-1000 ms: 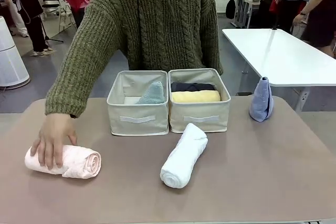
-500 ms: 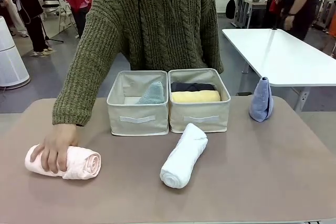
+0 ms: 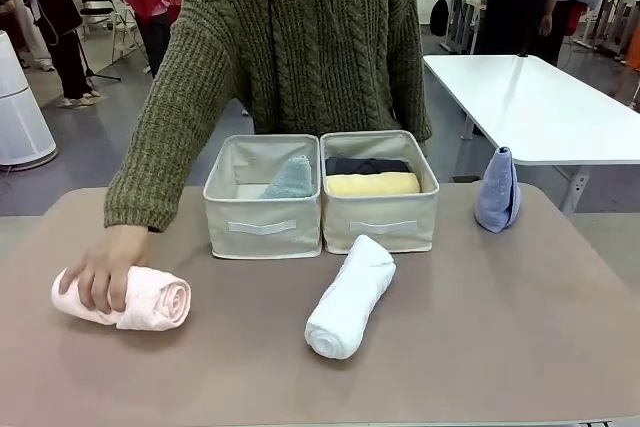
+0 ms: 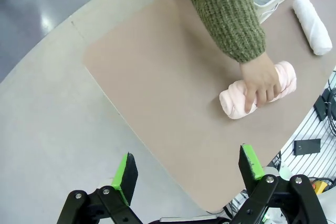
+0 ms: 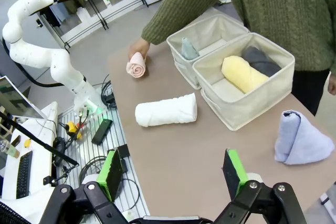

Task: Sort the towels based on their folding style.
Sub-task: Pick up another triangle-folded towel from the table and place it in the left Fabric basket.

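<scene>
I'm watching the pink rolled towel [image 3: 135, 299] lying at the near left of the table [image 3: 500, 347], with the person's hand [image 3: 100, 272] resting on it. The white rolled towel [image 3: 350, 297] is lying near the middle, just on the near side of the right bin [image 3: 382, 227], which is holding the yellow roll [image 3: 372, 184] and the dark grey roll [image 3: 367, 164]. The teal cone [image 3: 290, 179] is sitting in the left bin [image 3: 262, 227], and the lavender-blue cone [image 3: 497, 192] is standing at the far right. My left gripper [image 4: 188, 165] and right gripper [image 5: 172, 169] are hanging with jaws wide apart and empty, well away from every towel.

A pink towel [image 3: 140, 299], a white towel [image 3: 350, 299], a yellow towel [image 3: 372, 184], a dark grey towel [image 3: 366, 164], a pale teal towel [image 3: 290, 179], a lavender-blue towel [image 3: 497, 193]; beige bins [image 3: 262, 228], a taupe table [image 3: 490, 332]; the sleeve [image 3: 172, 117] is olive green, cable-knit
</scene>
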